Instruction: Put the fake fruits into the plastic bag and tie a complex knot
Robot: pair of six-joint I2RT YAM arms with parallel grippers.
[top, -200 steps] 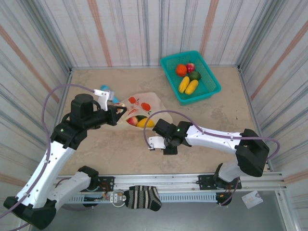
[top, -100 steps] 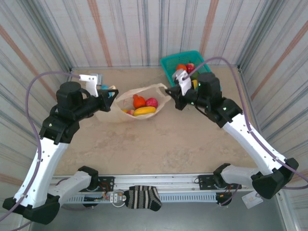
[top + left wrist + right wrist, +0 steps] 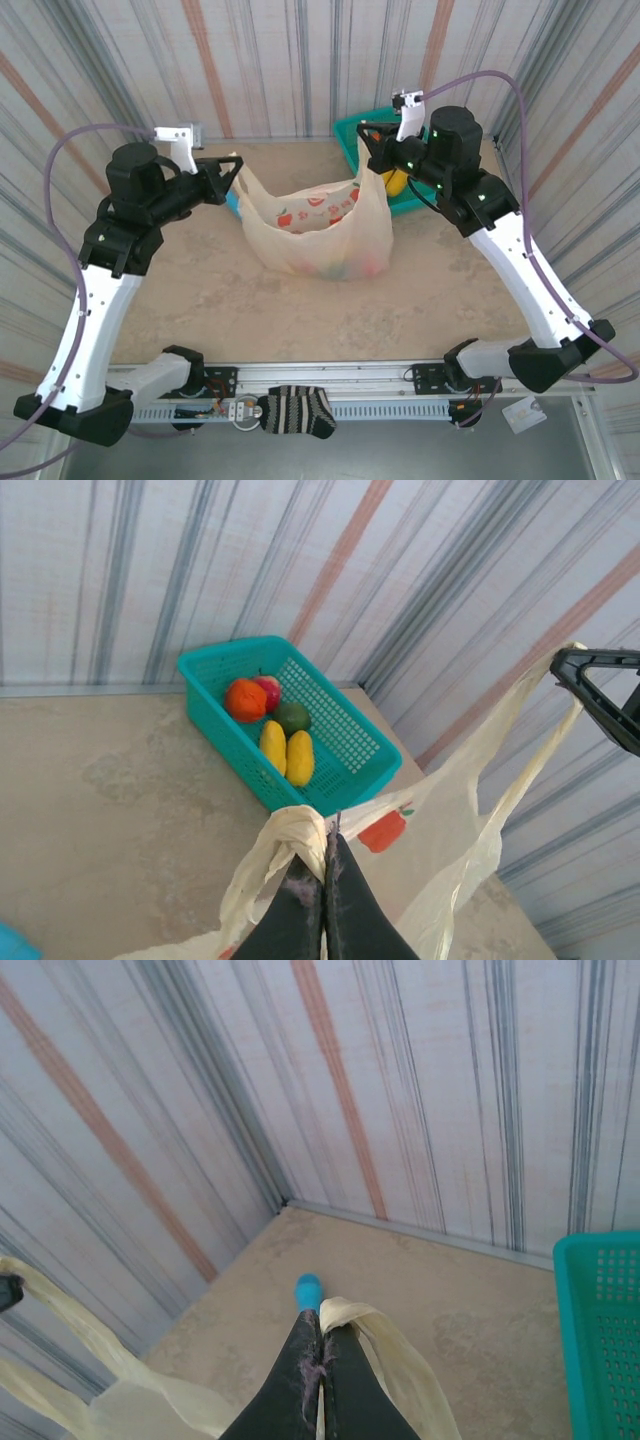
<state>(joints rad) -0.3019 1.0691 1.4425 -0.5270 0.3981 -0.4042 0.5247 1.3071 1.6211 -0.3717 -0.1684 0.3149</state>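
Striped walls surround a beige surface (image 3: 200, 290); left gripper (image 3: 237, 164) and right gripper (image 3: 368, 164) each pinch a handle (image 3: 296, 830), hanging the plastic bag (image 3: 320, 235) between them, likely settling fruits (image 3: 340, 268) before knotting

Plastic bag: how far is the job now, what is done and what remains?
Done: some fake fruits lie inside the plastic bag. In hand: left gripper and right gripper each pinch one handle, holding the bag between them. Remaining: five fruits sit in the teal basket; no knot is tied.
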